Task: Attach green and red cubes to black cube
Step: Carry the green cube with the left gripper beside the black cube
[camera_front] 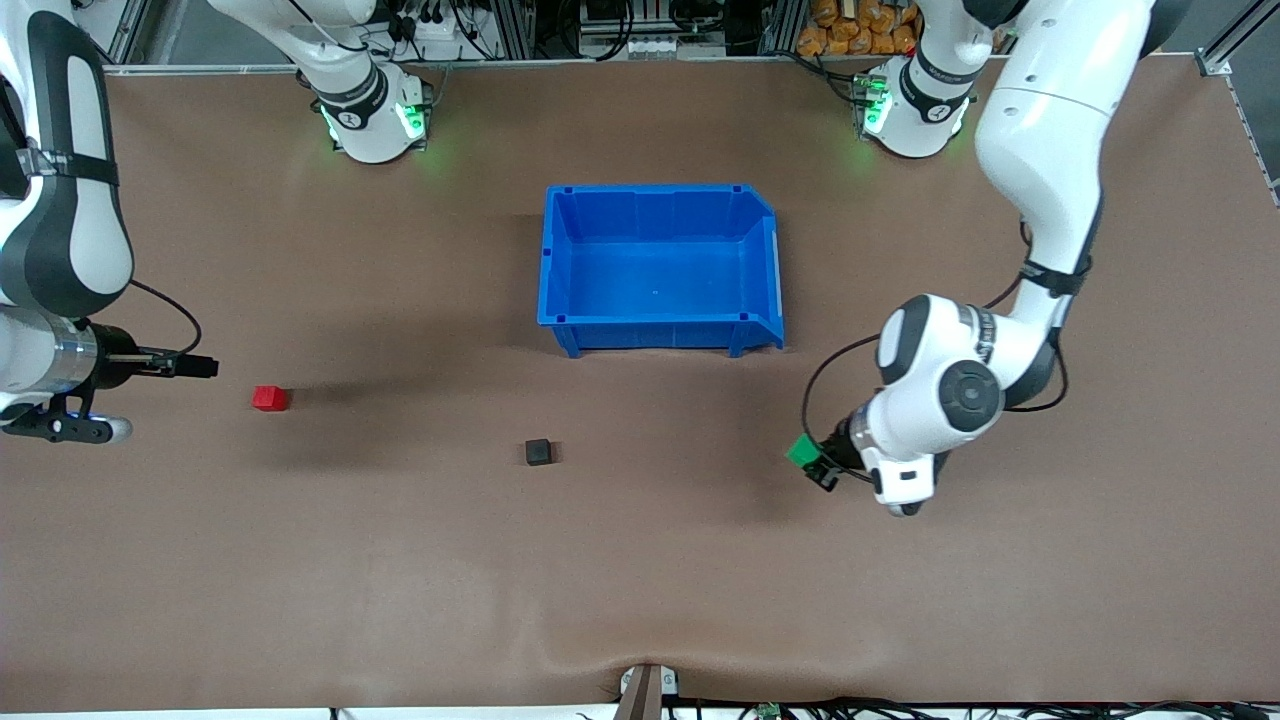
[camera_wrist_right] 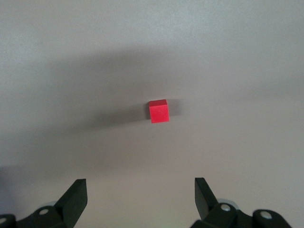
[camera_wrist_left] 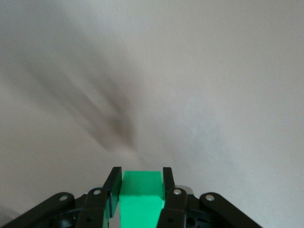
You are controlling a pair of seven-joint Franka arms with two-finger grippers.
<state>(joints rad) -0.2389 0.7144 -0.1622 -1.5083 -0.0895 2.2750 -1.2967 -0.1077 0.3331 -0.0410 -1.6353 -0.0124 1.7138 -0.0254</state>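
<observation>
The green cube [camera_front: 802,451] is clamped between the fingers of my left gripper [camera_front: 815,463], just above the table toward the left arm's end; the left wrist view shows the green cube [camera_wrist_left: 140,194] filling the gap of that gripper [camera_wrist_left: 140,173]. The black cube [camera_front: 538,452] sits alone on the table, nearer to the front camera than the bin. The red cube [camera_front: 269,398] lies toward the right arm's end. My right gripper [camera_front: 203,367] is open and empty, high above the table; the right wrist view shows the red cube [camera_wrist_right: 158,110] ahead of its spread gripper [camera_wrist_right: 140,183].
An empty blue bin [camera_front: 760,270] stands mid-table, farther from the front camera than the black cube. Brown table surface lies between the cubes. The two arm bases stand along the table's back edge.
</observation>
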